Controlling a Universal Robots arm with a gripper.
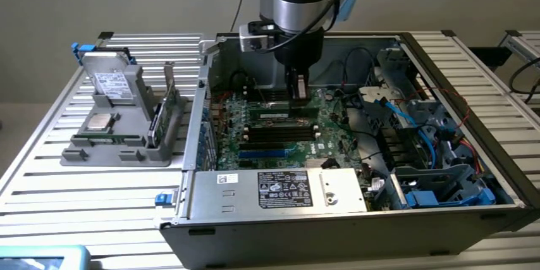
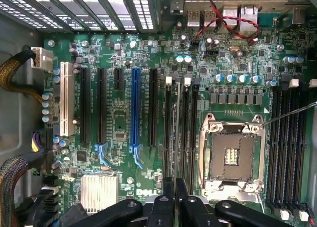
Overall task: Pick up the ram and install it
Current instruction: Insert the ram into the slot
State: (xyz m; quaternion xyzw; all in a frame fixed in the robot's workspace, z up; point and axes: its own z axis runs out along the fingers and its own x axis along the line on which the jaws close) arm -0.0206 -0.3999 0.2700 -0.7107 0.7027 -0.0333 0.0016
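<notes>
Ram (image 1: 276,113): ext. view – dark-green stick w/ white label, held on edge above the slot row of the motherboard (image 1: 253,150), inside the open PC case (image 1: 337,235). Sits directly under gripper (image 1: 297,95), tips at its top edge, apparently touching. Not yet seated. Off to the exterior view's left, outside the case: grey fixture (image 1: 101,155) w/ more green sticks (image 1: 172,102) upright, well apart from the arm.

Wrist view – looking down on the board. Here the ram (image 2: 177,138) appears edge-on as a thin pale strip along one of the black slots (image 2: 191,138), just beside the open CPU socket (image 2: 232,155). Gripper (image 2: 175,185) narrow: fingers (image 2: 166,199) nearly together, apparently clamped on that thin edge.

Handling, by judgement: prob. light, stiff and thin; no give, so likely to crack or damage the slot if forced askew. Chips and contact edge prob. fragile, also static-sensitive. Best held by the bare top edge near mid-length, flat sides pinched, kept square to the slot.
</notes>
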